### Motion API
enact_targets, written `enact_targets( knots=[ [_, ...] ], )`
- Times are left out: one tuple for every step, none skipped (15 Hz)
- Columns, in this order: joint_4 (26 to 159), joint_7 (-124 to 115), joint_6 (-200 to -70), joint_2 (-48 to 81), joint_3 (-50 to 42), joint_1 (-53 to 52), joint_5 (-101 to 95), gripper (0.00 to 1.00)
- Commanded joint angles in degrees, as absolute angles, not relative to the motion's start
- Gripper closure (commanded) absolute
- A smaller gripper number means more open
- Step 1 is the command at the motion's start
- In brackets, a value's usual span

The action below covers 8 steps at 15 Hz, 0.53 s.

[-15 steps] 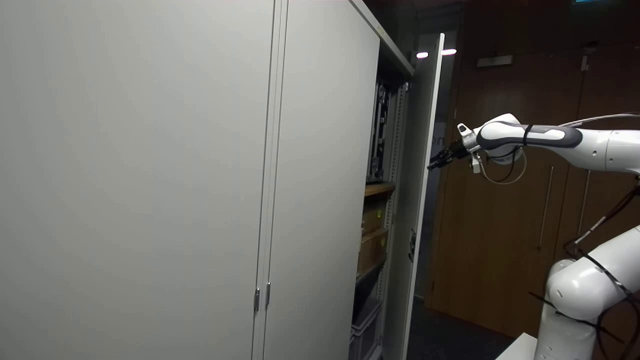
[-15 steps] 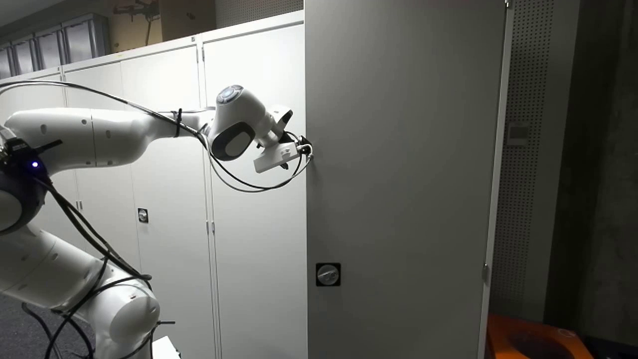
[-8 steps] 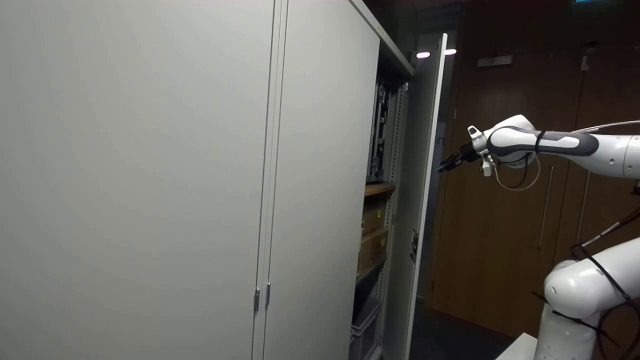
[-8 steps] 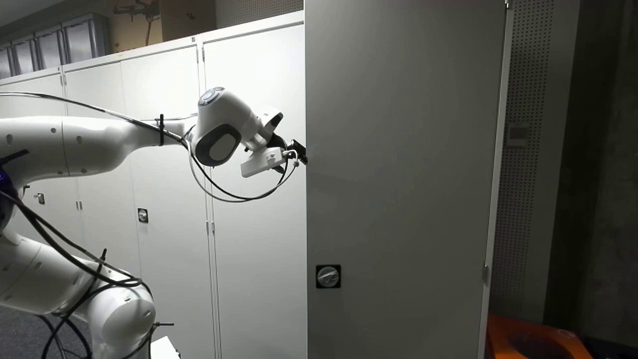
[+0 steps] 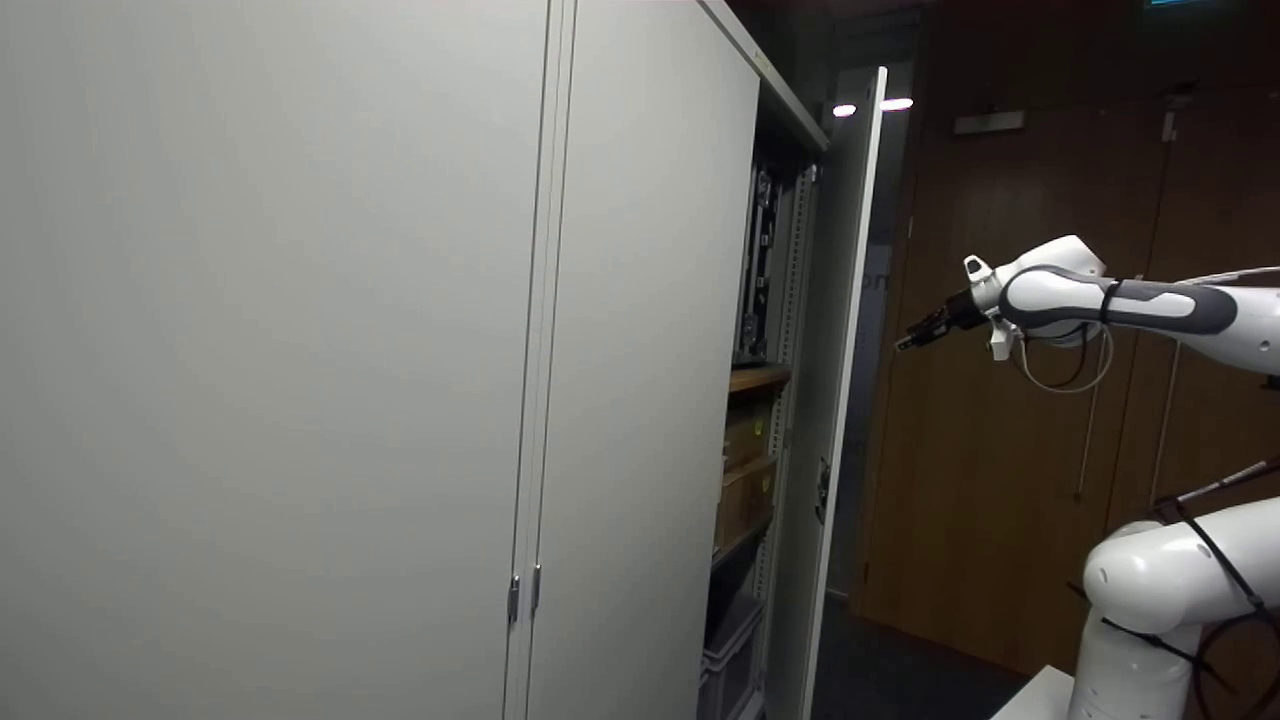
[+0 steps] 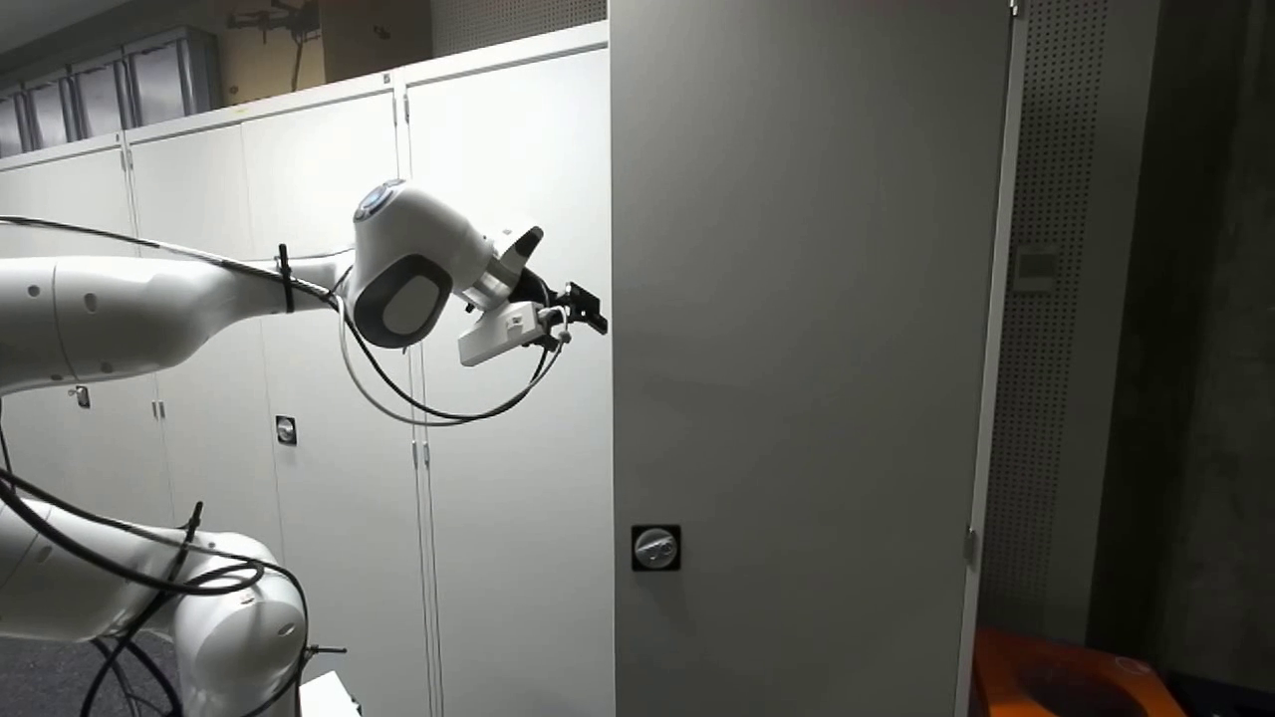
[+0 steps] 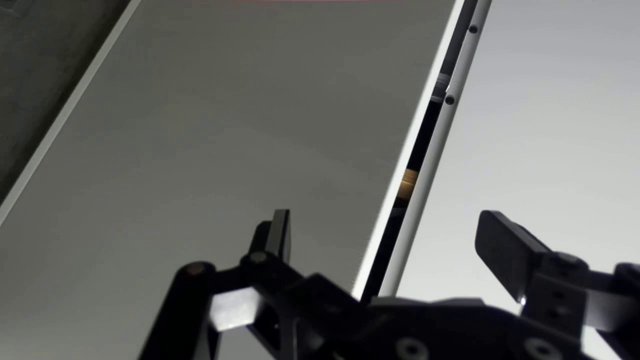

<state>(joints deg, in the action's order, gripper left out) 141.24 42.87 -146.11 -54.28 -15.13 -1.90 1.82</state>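
Note:
A tall grey cabinet door (image 5: 840, 360) stands ajar in an exterior view; its broad outer face also shows in an exterior view (image 6: 807, 319) and in the wrist view (image 7: 260, 145). A round latch (image 6: 655, 548) sits low near its free edge. My black gripper (image 5: 907, 343) is open and empty, a short way off the door's free edge; it also shows in an exterior view (image 6: 578, 329). In the wrist view my spread fingers (image 7: 386, 220) frame the door's white edge and the dark gap beside it. A neighbouring shut door (image 7: 545, 130) lies to the right there.
Through the gap show a wooden shelf (image 5: 760, 378), cardboard boxes (image 5: 745, 500) and grey bins (image 5: 732, 665). A row of shut white cabinets (image 6: 339, 558) runs behind the arm. An orange object (image 6: 1066, 677) stands on the floor. Wooden doors (image 5: 1000, 480) stand behind.
My gripper has drawn back and slightly down, away from the door's edge, which it overlapped in both exterior views. The door has swung slightly outward, then slightly back.

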Motion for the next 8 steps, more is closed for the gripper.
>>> enact_targets(
  knots=[
    [141.9, 39.3, -149.4, -54.9, -16.5, -0.1, -0.8, 0.00],
    [141.6, 38.4, -150.1, -54.4, -17.0, 0.5, -1.2, 0.00],
    [141.4, 37.7, -150.7, -54.1, -17.6, 0.9, -1.5, 0.00],
    [141.2, 37.0, -151.3, -53.8, -18.1, 1.3, -1.9, 0.00],
    [140.8, 36.4, -151.8, -53.3, -18.7, 1.6, -2.2, 0.00],
    [140.5, 35.9, -152.2, -52.9, -19.1, 1.8, -2.6, 0.02],
    [140.2, 35.2, -152.5, -52.4, -19.6, 1.9, -2.9, 0.26],
    [140.1, 34.4, -153.1, -51.9, -19.8, 2.1, -3.1, 0.27]
  ],
)
